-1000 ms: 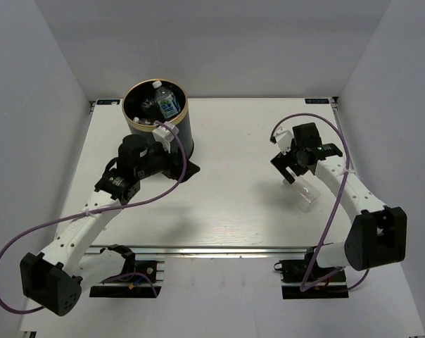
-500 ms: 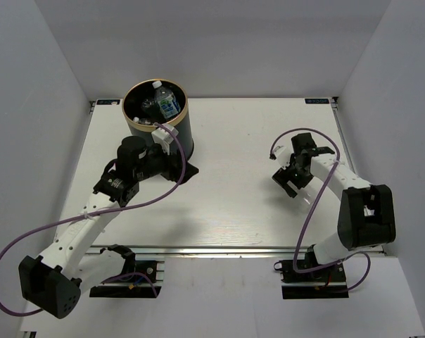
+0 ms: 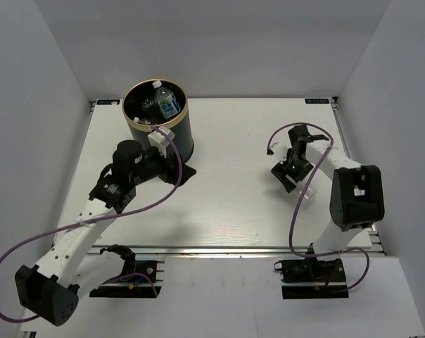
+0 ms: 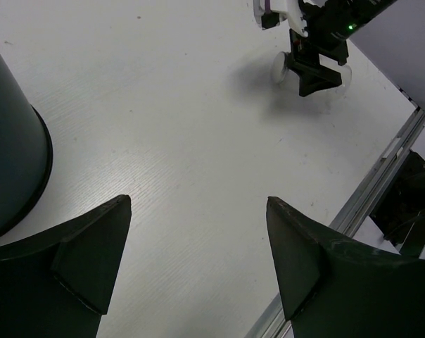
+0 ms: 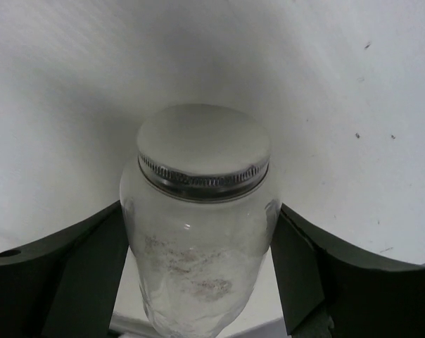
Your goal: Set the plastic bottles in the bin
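Clear silver-capped bottle [image 5: 204, 151] on right side of worktop [image 3: 226, 204], between fingers [image 5: 79, 282] of right hand [image 5: 198, 211], both close against its sides, clenched or not cannot tell; left hand [image 4: 198, 211] released, empty, just beside bin [image 3: 183, 134] at far left, other bottles [image 3: 167, 103] inside.

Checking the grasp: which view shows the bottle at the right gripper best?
Right wrist: the clear bottle fills the frame between the fingers. Top external shows only a glimpse under the right gripper. Left wrist shows it distant, mostly hidden.
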Controlling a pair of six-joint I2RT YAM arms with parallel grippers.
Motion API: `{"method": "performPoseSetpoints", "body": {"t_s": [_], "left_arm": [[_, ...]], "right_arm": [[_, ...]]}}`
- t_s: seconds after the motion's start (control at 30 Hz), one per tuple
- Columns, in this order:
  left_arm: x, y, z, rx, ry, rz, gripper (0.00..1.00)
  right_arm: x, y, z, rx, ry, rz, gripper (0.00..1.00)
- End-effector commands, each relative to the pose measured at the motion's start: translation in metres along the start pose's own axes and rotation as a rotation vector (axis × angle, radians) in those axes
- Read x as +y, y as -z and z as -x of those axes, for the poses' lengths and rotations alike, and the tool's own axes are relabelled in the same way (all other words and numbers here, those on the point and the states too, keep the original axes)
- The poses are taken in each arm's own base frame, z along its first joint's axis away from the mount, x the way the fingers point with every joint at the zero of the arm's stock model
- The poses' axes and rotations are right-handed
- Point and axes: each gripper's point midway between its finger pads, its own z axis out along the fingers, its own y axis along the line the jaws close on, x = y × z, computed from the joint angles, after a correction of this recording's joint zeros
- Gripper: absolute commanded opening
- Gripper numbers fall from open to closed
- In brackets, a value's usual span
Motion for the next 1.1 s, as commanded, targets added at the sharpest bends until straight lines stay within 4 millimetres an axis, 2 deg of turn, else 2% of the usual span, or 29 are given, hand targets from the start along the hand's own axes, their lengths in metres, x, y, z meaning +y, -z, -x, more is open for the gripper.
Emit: {"method": "performPoseSetpoints", "body": {"t_s": [0.0, 0.03, 0.07, 0.1, 0.13, 0.17, 0.2, 0.23, 0.27, 0.3, 0.33, 0.37, 0.4, 0.43, 0.47, 0.5, 0.57, 0.6, 0.63, 0.7, 0.73, 0.77, 0.8, 0.87, 0.97, 1.0, 1.03, 1.07], "left_arm": [[-0.009, 0.017, 0.019, -0.088, -0.058, 0.000, 0.87], [-0.011, 0.021, 0.018, -0.098, -0.062, -0.002, 0.87], [-0.012, 0.027, 0.026, -0.132, -0.076, 0.007, 0.87], [-0.018, 0.040, 0.033, -0.178, -0.095, 0.010, 0.87], [-0.018, 0.045, 0.037, -0.213, -0.107, 0.022, 0.87], [-0.018, 0.053, 0.040, -0.237, -0.114, 0.031, 0.87], [-0.016, 0.060, 0.045, -0.274, -0.124, 0.055, 0.89], [-0.021, 0.073, 0.051, -0.321, -0.140, 0.064, 0.89], [-0.020, 0.084, 0.058, -0.372, -0.151, 0.093, 0.89], [-0.016, 0.083, 0.055, -0.368, -0.145, 0.114, 0.90], [-0.012, 0.089, 0.059, -0.391, -0.155, 0.144, 0.90], [-0.012, 0.098, 0.062, -0.415, -0.158, 0.162, 0.90], [-0.009, 0.102, 0.063, -0.424, -0.153, 0.190, 0.90], [-0.008, 0.105, 0.064, -0.437, -0.154, 0.200, 0.90], [-0.009, 0.110, 0.065, -0.449, -0.156, 0.209, 0.90], [-0.004, 0.108, 0.062, -0.442, -0.149, 0.225, 0.90], [-0.005, 0.113, 0.064, -0.458, -0.161, 0.236, 0.90], [-0.004, 0.116, 0.065, -0.468, -0.161, 0.245, 0.90], [-0.004, 0.116, 0.065, -0.468, -0.161, 0.245, 0.90], [-0.003, 0.117, 0.066, -0.470, -0.159, 0.254, 0.90], [0.000, 0.113, 0.062, -0.450, -0.162, 0.259, 0.90], [0.000, 0.113, 0.062, -0.450, -0.162, 0.259, 0.90], [0.000, 0.116, 0.066, -0.461, -0.163, 0.268, 0.90], [0.001, 0.115, 0.064, -0.452, -0.160, 0.269, 0.90], [0.002, 0.116, 0.064, -0.454, -0.158, 0.278, 0.90], [0.002, 0.116, 0.064, -0.454, -0.158, 0.278, 0.90], [0.002, 0.116, 0.064, -0.454, -0.158, 0.278, 0.90], [0.005, 0.116, 0.062, -0.445, -0.154, 0.289, 0.90]], "right_arm": [[-0.003, 0.038, 0.045, -0.095, 0.056, 0.048, 0.17], [-0.001, 0.048, 0.060, -0.141, 0.071, 0.066, 0.14], [-0.002, 0.060, 0.074, -0.173, 0.081, 0.061, 0.12], [0.011, 0.066, 0.088, -0.193, 0.119, 0.099, 0.10], [-0.005, 0.113, 0.130, -0.315, 0.149, 0.031, 0.10], [0.001, 0.128, 0.149, -0.367, 0.161, 0.044, 0.08], [0.004, 0.147, 0.179, -0.424, 0.197, 0.050, 0.08], [0.006, 0.183, 0.204, -0.507, 0.231, 0.025, 0.08], [0.010, 0.219, 0.241, -0.623, 0.264, 0.013, 0.07], [0.018, 0.210, 0.246, -0.613, 0.278, 0.040, 0.06], [0.029, 0.222, 0.260, -0.655, 0.313, 0.042, 0.06], [0.029, 0.244, 0.282, -0.752, 0.350, 0.000, 0.06], [0.033, 0.250, 0.291, -0.788, 0.373, -0.017, 0.06], [0.055, 0.256, 0.301, -0.821, 0.425, -0.012, 0.04], [0.057, 0.253, 0.320, -0.886, 0.465, -0.047, 0.04], [0.077, 0.256, 0.330, -0.923, 0.520, -0.043, 0.02], [0.087, 0.264, 0.353, -1.026, 0.560, -0.059, 0.00], [0.100, 0.277, 0.364, -1.102, 0.596, -0.042, 0.00], [0.110, 0.278, 0.372, -1.126, 0.609, -0.034, 0.00], [0.129, 0.298, 0.392, -1.250, 0.651, -0.021, 0.00], [0.138, 0.301, 0.397, -1.277, 0.664, -0.009, 0.00], [0.141, 0.317, 0.407, -1.356, 0.682, -0.041, 0.00], [0.150, 0.310, 0.409, -1.360, 0.711, -0.015, 0.00], [0.161, 0.311, 0.418, -1.392, 0.737, -0.009, 0.00], [0.165, 0.327, 0.435, -1.479, 0.758, -0.039, 0.00], [0.167, 0.316, 0.443, -1.474, 0.758, -0.030, 0.00], [0.166, 0.325, 0.449, -1.514, 0.762, -0.051, 0.00], [0.166, 0.322, 0.454, -1.519, 0.766, -0.053, 0.00]]}}
